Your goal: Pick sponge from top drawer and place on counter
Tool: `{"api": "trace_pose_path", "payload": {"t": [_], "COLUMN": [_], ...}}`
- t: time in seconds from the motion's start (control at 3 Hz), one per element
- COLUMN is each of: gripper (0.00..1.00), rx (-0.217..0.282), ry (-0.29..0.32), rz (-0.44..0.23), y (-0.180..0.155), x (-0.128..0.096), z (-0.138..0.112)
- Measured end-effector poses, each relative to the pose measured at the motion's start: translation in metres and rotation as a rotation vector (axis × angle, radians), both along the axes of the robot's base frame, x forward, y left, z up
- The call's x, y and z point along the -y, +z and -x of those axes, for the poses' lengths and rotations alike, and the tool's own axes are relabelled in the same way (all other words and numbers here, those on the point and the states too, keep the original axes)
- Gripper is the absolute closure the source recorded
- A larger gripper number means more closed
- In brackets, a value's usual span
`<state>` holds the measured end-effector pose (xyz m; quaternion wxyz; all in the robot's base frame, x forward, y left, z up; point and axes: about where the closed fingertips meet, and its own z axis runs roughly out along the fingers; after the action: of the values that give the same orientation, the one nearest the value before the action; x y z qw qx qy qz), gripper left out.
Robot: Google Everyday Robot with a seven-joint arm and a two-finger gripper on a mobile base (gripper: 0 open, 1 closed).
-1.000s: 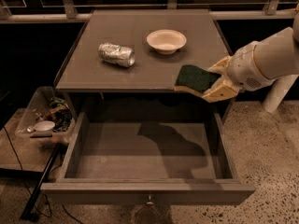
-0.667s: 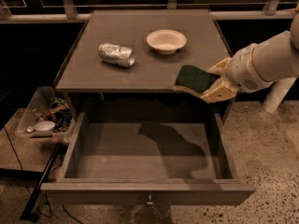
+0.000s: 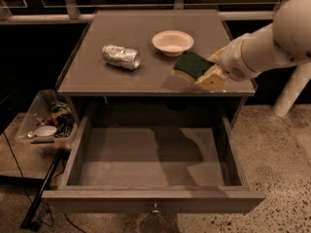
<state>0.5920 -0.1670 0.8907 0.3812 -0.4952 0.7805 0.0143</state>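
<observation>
- Gripping the sponge by its right end, the gripper is clamped on it, low over the front right of the counter.
- A shadow beneath suggests the sponge is not yet resting; set-down looks near.
- Below, the top drawer stands pulled out, sponge not in it.
- The bowl sits just behind the sponge, the crushed can well to its left.
- Counter flat, grey-brown, worn. Speckled floor; clutter bin at left; dim room.
</observation>
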Motion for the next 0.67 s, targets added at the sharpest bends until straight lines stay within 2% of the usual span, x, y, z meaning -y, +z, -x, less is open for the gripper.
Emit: {"api": "trace_pose_path", "payload": {"t": [0.33,0.67], "gripper": [1.0,1.0], "rx": [-0.003,-0.042], "ry": [-0.027,-0.059], "rz": [-0.041,-0.1], "y": [0.008,0.008], "x": [-0.004,0.003], "z": [-0.034,-0.059]}}
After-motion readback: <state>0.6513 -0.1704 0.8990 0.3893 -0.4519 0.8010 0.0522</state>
